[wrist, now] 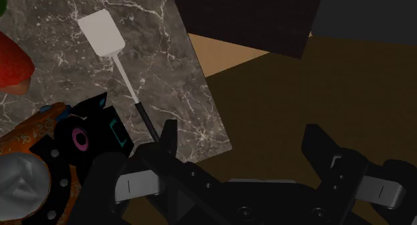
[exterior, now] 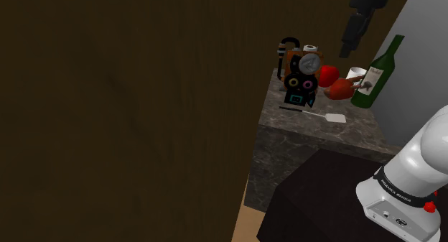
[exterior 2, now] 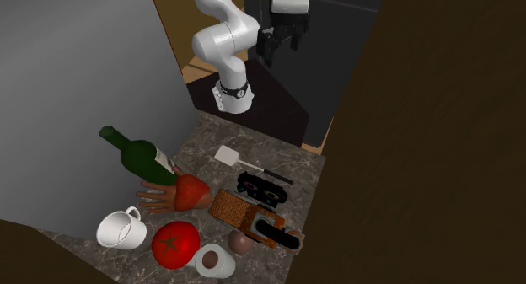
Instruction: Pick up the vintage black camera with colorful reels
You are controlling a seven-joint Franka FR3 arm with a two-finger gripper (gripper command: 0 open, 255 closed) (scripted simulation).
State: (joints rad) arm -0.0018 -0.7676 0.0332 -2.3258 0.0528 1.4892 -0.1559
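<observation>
Black camera (exterior: 298,91) on dark marble counter (exterior: 310,130)

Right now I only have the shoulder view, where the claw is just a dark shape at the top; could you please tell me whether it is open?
Observer: Yes. In the wrist view the claw is open, its fingers apart with nothing between them.
Operator: Thank you. Is it above the camera yet?
Observer: No. The black camera sits beside one finger, not between them, and the claw hangs past the edge of the marble counter, over the floor.
</observation>
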